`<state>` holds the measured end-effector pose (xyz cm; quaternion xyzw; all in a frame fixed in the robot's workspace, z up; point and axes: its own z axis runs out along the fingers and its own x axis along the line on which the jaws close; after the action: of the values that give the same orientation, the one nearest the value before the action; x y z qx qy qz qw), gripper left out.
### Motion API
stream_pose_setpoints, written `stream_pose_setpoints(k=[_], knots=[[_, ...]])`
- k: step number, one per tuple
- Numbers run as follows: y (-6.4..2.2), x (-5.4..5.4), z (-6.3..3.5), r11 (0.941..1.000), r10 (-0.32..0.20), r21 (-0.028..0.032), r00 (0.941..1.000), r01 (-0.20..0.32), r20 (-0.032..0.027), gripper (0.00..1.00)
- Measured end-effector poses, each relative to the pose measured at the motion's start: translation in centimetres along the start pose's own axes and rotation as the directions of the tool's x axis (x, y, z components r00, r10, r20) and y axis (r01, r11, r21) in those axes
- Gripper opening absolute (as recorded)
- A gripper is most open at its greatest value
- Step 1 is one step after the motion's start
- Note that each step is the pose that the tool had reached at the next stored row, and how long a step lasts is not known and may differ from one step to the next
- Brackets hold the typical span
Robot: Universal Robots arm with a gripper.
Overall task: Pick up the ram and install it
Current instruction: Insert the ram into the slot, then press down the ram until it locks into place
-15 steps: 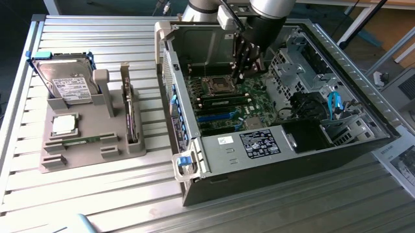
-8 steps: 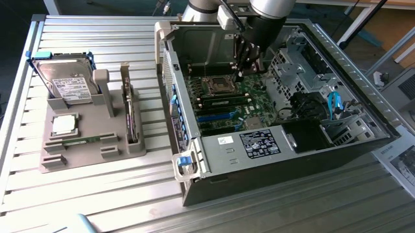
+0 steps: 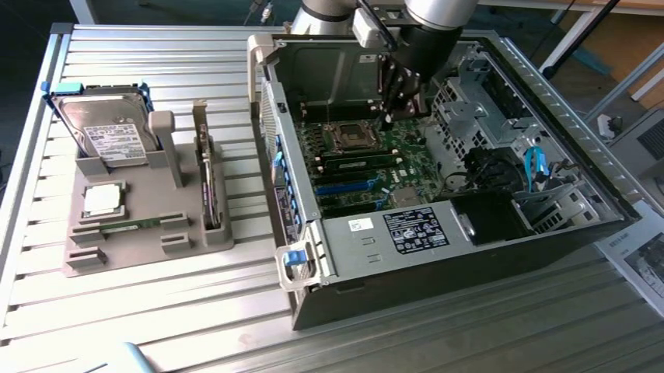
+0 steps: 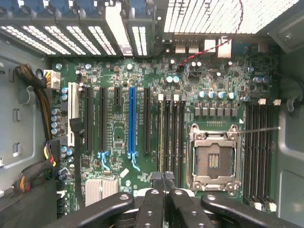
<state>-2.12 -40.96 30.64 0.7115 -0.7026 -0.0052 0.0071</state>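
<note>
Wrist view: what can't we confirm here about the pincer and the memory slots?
- Wrist view: the shut pincer covers the near ends of the memory slots, so contact cannot be told.
- Exterior view: the pincer hides part of the board beneath.
- Exterior view: the ram in the grey tray is too small to show its chips or notch.

Slatted metal table (image 3: 155, 311), grey parts holder (image 3: 114, 258) and open computer case (image 3: 436, 268) side by side on it
</note>
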Motion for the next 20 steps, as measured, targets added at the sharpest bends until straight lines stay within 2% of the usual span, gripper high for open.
stream_pose_setpoints(k=[3,4,12,20], knots=[[-1.91,0.0,-0.03,1.0000,0.000,0.0001,1.0000,0.000,0.0001,0.11],[-2.27,0.0,-0.03,1.0000,0.000,0.0001,1.0000,0.000,0.0001,0.11],[-3.43,0.0,-0.06,1.0000,0.000,0.0000,1.0000,0.000,0.0001,0.11],[-3.47,0.0,-0.05,1.0000,0.000,0.0001,1.0000,0.000,0.0002,0.11]])
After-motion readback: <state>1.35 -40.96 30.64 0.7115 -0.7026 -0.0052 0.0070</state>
